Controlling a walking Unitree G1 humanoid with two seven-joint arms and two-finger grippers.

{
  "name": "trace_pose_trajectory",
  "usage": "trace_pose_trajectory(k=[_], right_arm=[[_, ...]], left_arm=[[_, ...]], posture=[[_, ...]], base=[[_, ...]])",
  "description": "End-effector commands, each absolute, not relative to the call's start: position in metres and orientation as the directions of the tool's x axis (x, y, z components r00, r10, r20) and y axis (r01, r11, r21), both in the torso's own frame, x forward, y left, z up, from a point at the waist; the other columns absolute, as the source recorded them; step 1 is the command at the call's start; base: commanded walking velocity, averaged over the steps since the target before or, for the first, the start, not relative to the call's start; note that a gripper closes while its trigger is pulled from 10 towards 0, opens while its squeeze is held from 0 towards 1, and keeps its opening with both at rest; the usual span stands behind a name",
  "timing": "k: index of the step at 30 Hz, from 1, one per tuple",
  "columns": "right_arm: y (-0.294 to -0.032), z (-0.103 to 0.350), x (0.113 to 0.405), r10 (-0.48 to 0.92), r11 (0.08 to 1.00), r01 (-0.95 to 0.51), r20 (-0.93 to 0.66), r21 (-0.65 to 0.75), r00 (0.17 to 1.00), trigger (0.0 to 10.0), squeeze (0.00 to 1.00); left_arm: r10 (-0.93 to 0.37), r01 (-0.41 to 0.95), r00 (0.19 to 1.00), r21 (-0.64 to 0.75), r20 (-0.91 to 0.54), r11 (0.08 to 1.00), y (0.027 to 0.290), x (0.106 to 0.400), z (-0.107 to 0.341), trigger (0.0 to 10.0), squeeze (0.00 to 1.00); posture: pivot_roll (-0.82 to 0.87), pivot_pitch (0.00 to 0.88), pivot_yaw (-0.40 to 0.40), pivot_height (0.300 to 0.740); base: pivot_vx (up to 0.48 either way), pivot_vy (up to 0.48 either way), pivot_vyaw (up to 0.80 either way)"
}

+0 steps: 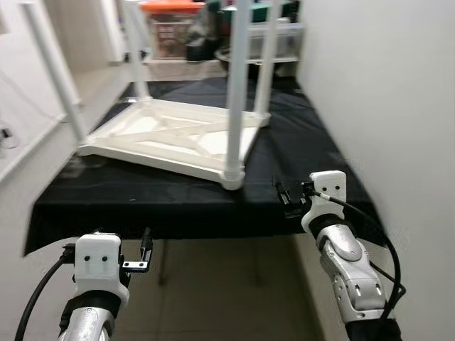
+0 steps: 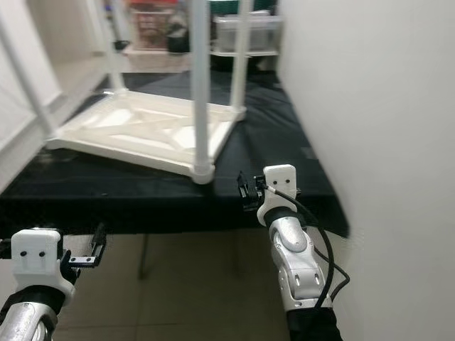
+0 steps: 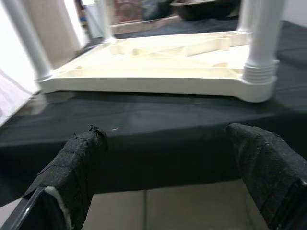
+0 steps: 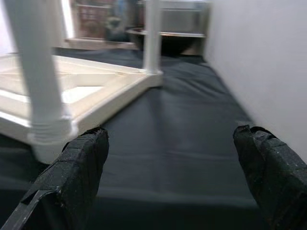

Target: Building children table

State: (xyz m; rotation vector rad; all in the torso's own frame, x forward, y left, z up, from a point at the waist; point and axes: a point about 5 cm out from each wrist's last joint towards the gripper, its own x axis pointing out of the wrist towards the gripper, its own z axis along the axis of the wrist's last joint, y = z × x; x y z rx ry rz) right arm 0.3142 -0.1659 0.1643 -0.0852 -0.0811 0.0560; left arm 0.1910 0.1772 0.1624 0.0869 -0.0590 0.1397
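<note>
A white plastic children's table [image 1: 178, 135] lies upside down on a black-covered table [image 1: 298, 142]. Its legs point up, and the nearest leg [image 1: 237, 99] is screwed in at the front right corner. My right gripper [image 4: 170, 133] is open and empty. It hovers at the black table's front right edge, just right of that leg [image 4: 41, 72]. Lower down, in front of the black table's front edge, my left gripper [image 3: 165, 134] is open and empty. It faces the white table's underside [image 3: 168, 62].
A white wall [image 1: 384, 85] runs close along the right side. Storage bins [image 1: 170, 28] and a dark bowl stand on a shelf behind the table. Tiled floor [image 1: 227, 291] lies below the front edge. A pale ledge [image 1: 28, 149] borders the left.
</note>
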Motion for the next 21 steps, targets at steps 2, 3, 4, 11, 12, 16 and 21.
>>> trace_pose_trajectory(k=[2, 3, 4, 11, 12, 16, 21], right_arm=[[-0.162, 0.159, 0.314, 0.070, 0.994, -0.064, 0.059, -0.093, 0.996, 10.0, 0.00], [-0.162, 0.159, 0.314, 0.070, 0.994, -0.064, 0.059, -0.093, 0.996, 10.0, 0.00], [-0.161, 0.159, 0.314, 0.072, 0.993, -0.066, 0.061, -0.096, 0.996, 10.0, 0.00], [-0.160, 0.163, 0.315, 0.046, 0.996, -0.040, 0.081, -0.081, 0.996, 10.0, 0.00], [-0.160, 0.163, 0.315, 0.046, 0.996, -0.040, 0.081, -0.081, 0.996, 10.0, 0.00], [-0.167, 0.164, 0.317, 0.002, 0.996, 0.006, 0.083, -0.090, 0.997, 10.0, 0.00], [-0.170, 0.165, 0.318, -0.018, 0.995, 0.026, 0.089, -0.096, 0.996, 10.0, 0.00]], left_arm=[[0.150, -0.154, 0.987, 0.087, 0.051, 0.984, 0.179, 0.190, 0.161, 10.0, 0.00], [0.150, -0.154, 0.987, 0.087, 0.051, 0.984, 0.179, 0.190, 0.161, 10.0, 0.00], [0.152, -0.156, 0.987, 0.088, 0.051, 0.984, 0.179, 0.190, 0.162, 10.0, 0.00], [0.162, -0.170, 0.984, 0.106, 0.075, 0.980, 0.181, 0.190, 0.166, 10.0, 0.00], [0.162, -0.170, 0.984, 0.106, 0.075, 0.980, 0.181, 0.190, 0.166, 10.0, 0.00], [0.162, -0.170, 0.984, 0.102, 0.079, 0.980, 0.180, 0.190, 0.167, 10.0, 0.00], [0.168, -0.176, 0.983, 0.106, 0.077, 0.979, 0.181, 0.190, 0.167, 10.0, 0.00]], posture=[[0.04, 0.024, -0.012, 0.740], [0.04, 0.024, -0.012, 0.740], [0.04, 0.024, -0.012, 0.740], [0.04, 0.024, -0.012, 0.740], [0.04, 0.024, -0.012, 0.740], [0.04, 0.022, -0.011, 0.740], [0.04, 0.017, -0.007, 0.740]], base=[[0.000, 0.000, -0.40], [0.000, 0.000, 0.00], [0.000, 0.000, 0.00], [0.000, 0.000, 0.00], [0.000, 0.000, 0.00], [0.000, 0.000, 0.00], [0.000, 0.000, -0.45]])
